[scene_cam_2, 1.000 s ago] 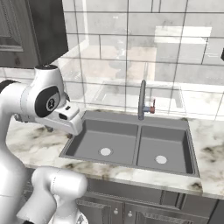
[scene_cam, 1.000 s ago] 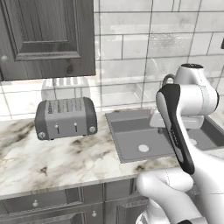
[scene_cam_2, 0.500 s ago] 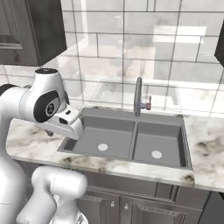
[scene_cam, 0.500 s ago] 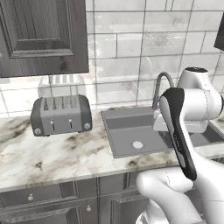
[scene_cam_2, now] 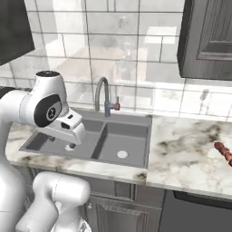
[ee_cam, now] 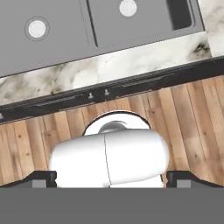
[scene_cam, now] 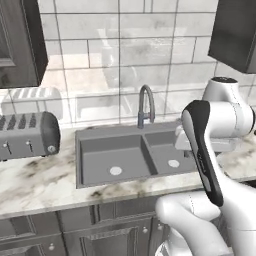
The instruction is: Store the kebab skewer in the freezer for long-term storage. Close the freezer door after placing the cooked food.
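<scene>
The kebab skewer (scene_cam_2: 224, 151), reddish-brown chunks on a stick, lies on the marble counter (scene_cam_2: 186, 154) at the far right edge of the right base view, well to the right of the sink. My gripper (ee_cam: 111, 179) points down over the wooden floor in front of the counter. Its two dark fingertips (ee_cam: 43, 177) stand far apart at the bottom corners of the hand view, open with nothing between them. The white hand (scene_cam_2: 68, 129) hangs folded close to the arm, short of the sink. The freezer and the freezer door are out of view.
A grey double sink (scene_cam: 130, 160) with a curved faucet (scene_cam: 145, 105) is set in the counter. A silver toaster (scene_cam: 25, 135) stands at the left. Dark wood wall cabinets (scene_cam_2: 208, 36) hang above. Dark base cabinets (scene_cam: 100, 230) run below the counter.
The whole picture has slid left, so the base has driven right along the counter. The toaster is now at the left edge and the skewer has come into view. The gripper stays open.
</scene>
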Available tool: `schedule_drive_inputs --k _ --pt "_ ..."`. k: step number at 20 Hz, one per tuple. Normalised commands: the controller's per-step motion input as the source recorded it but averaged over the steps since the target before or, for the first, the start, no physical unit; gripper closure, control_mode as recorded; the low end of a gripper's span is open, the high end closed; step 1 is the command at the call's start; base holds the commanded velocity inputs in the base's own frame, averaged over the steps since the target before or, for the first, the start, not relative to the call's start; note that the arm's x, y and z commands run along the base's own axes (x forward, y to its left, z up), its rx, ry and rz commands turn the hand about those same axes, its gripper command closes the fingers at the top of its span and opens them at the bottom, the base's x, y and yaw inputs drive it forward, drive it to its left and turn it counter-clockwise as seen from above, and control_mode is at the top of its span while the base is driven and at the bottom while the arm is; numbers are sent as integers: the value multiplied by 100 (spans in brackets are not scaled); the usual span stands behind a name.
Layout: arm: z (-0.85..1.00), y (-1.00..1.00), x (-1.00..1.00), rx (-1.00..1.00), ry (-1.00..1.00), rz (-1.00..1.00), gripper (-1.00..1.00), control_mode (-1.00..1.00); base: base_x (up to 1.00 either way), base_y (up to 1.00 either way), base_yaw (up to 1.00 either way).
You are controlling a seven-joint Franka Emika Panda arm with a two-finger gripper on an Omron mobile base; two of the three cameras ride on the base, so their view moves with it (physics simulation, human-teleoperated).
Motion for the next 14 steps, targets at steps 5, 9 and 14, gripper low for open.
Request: schedule_drive_inputs --k 5,9,14 --pt "0 0 0 0 0 0 -100 100 0 -88 0" --pt "0 0 0 0 0 0 -100 100 0 -78 0" --pt "0 0 0 0 0 0 -100 100 0 -77 0"
